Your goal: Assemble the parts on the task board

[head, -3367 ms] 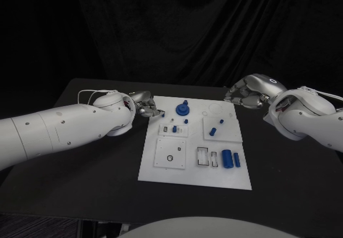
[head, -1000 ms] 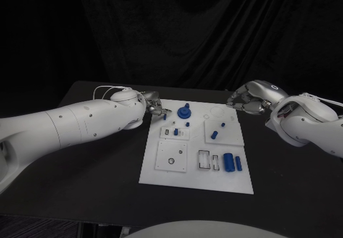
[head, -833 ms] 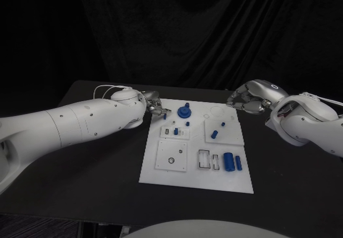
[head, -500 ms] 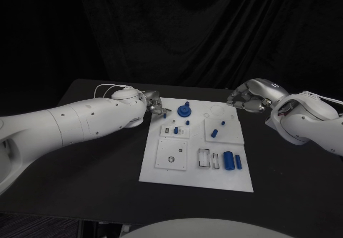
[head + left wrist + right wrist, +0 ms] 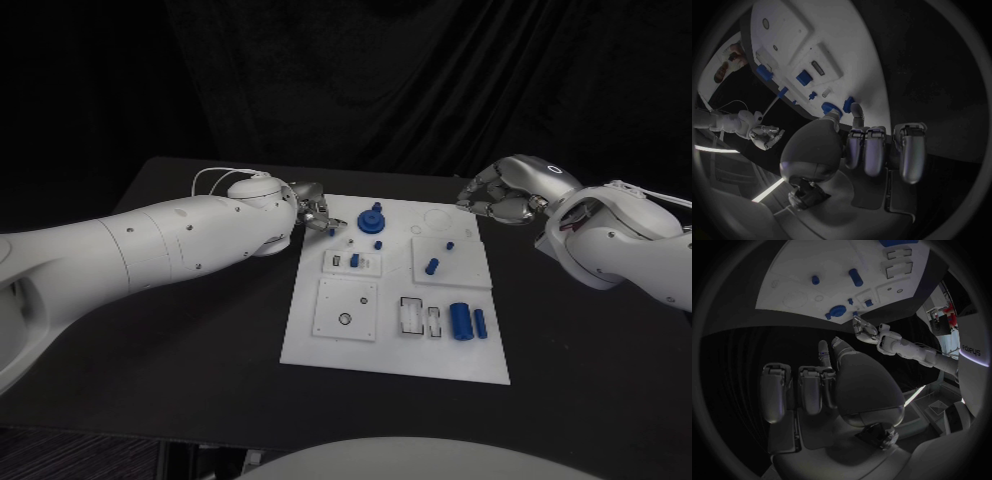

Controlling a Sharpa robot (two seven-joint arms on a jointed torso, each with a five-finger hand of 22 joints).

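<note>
The left robot hand (image 5: 313, 211) is seen at the far left corner of the white rectangular task board (image 5: 343, 345), its silver fingers (image 5: 856, 114) shut above a small blue plastic part (image 5: 848, 104) that sits on the board. Beside it on the board, a round blue knob-shaped part (image 5: 371, 219) stands upright, with small blue pegs near it. Nearer the robot, blue cylinders (image 5: 460, 320) lie close to the board's right edge. The right robot hand (image 5: 495, 201) is held clenched on nothing just off the board's far right corner. Bare black surface (image 5: 188, 340) is left open on both sides of the board, with black curtain behind.
</note>
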